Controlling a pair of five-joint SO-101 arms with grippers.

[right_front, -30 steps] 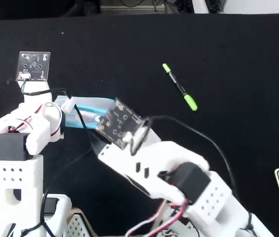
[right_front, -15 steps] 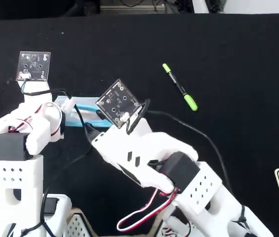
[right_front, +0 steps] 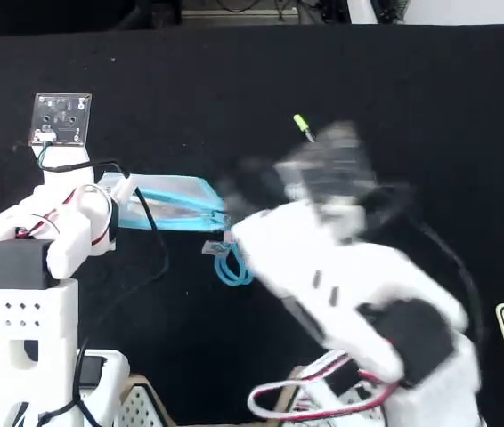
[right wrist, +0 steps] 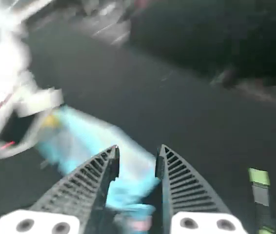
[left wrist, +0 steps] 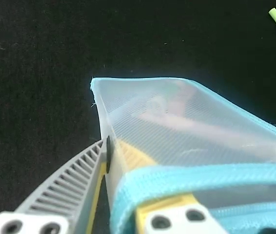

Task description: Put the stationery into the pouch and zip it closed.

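Your left gripper (left wrist: 108, 151) has the pouch (left wrist: 187, 126) clamped at one corner, jaws tight on the mesh wall, and holds it just beside that arm. Pale shapes show through the wall, so some stationery looks to be in already, though I can't tell what. The green pen (right_front: 302, 124) lies out on the black table (right_front: 430, 80), well apart from the pouch, so that one's left to bag. I can't tell how far the zip is drawn; its blue pull loop (right_front: 231, 265) trails off the pouch's free end. Your right gripper (right wrist: 137, 152) shows a narrow gap with nothing in it. The pen sits off to one side of those jaws, not between them.
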